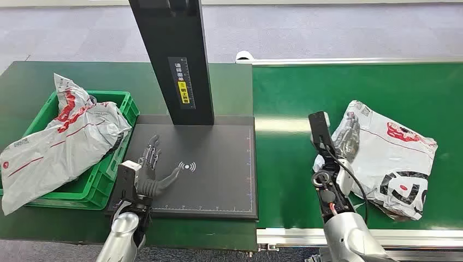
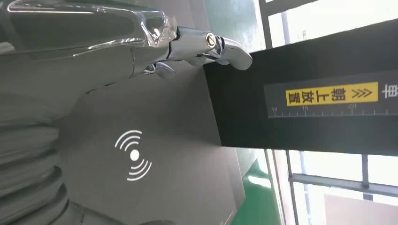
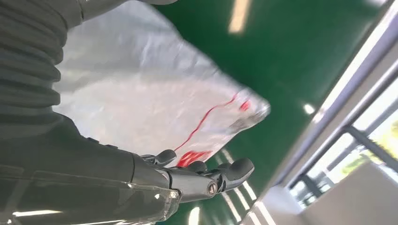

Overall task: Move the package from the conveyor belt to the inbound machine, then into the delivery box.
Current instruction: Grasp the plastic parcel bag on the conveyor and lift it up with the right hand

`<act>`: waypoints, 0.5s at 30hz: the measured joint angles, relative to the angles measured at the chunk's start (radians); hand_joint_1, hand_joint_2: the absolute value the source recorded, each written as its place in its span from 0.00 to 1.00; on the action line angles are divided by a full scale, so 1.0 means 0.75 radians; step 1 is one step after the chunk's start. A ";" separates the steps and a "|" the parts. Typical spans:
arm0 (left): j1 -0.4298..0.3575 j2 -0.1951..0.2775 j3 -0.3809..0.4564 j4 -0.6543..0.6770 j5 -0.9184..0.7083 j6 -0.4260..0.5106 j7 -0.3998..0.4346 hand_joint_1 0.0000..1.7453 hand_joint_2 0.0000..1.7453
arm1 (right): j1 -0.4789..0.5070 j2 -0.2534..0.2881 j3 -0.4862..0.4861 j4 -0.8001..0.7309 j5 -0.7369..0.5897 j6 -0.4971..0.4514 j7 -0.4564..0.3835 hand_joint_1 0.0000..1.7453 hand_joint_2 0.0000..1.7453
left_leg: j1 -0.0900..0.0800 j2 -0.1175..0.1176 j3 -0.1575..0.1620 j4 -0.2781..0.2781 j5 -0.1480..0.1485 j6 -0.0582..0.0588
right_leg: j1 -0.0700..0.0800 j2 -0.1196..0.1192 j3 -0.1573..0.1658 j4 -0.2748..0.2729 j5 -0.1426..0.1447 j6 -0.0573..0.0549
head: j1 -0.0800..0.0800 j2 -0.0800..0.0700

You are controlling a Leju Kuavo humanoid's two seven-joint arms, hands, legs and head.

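A grey plastic package (image 1: 390, 158) with red and black print lies on the green conveyor belt (image 1: 338, 87) at the right. My right hand (image 1: 346, 139) is at the package's left edge, fingers spread against the wrapping. In the right wrist view the fingers (image 3: 211, 180) stretch out beside the package (image 3: 141, 103) without closing on it. My left hand (image 1: 153, 169) hovers open over the left part of the inbound machine's black plate (image 1: 218, 180), holding nothing. The green delivery box (image 1: 117, 101) stands to the left of the plate.
The machine's black column (image 1: 174, 60) rises from the plate's far edge; the left wrist view shows the column (image 2: 305, 108) close to my fingers (image 2: 206, 44). Another grey package (image 1: 54, 147) lies in the green box, spilling over its near-left rim. The belt's metal rail (image 1: 382, 236) runs along the front.
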 joint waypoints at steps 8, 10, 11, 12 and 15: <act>0.013 -0.002 0.019 -0.027 -0.004 -0.005 0.005 0.00 1.00 | 0.019 -0.075 -0.198 0.068 0.071 0.041 0.132 0.00 1.00 | 0.000 0.001 0.000 0.000 0.000 0.000 | 0.000 0.000 -0.001 0.000 0.000 0.000 | -0.001 0.000; 0.017 -0.003 0.020 -0.034 -0.005 -0.010 0.010 0.00 1.00 | 0.024 -0.094 -0.227 0.090 0.111 0.072 0.223 0.00 1.00 | 0.000 0.000 0.000 0.000 0.000 0.000 | 0.000 0.000 -0.001 0.000 0.000 0.000 | -0.001 0.000; 0.020 -0.004 0.021 -0.038 -0.006 -0.012 0.013 0.00 1.00 | 0.028 -0.103 -0.241 0.100 0.126 0.086 0.253 0.00 1.00 | 0.000 0.000 0.000 0.000 0.000 0.000 | 0.000 0.000 0.000 0.000 0.000 0.000 | -0.001 0.000; 0.022 -0.004 0.022 -0.042 -0.006 -0.014 0.015 0.00 1.00 | 0.033 -0.111 -0.251 0.108 0.135 0.096 0.269 0.00 1.00 | 0.000 0.000 0.000 0.000 0.000 0.000 | 0.000 0.000 0.000 0.000 0.000 0.000 | -0.001 0.000; 0.026 -0.004 0.026 -0.050 -0.007 -0.015 0.017 0.00 1.00 | 0.042 -0.129 -0.275 0.124 0.147 0.105 0.284 0.00 1.00 | 0.000 0.002 0.000 0.000 0.000 0.000 | 0.000 0.000 0.000 0.000 0.000 0.000 | 0.000 0.000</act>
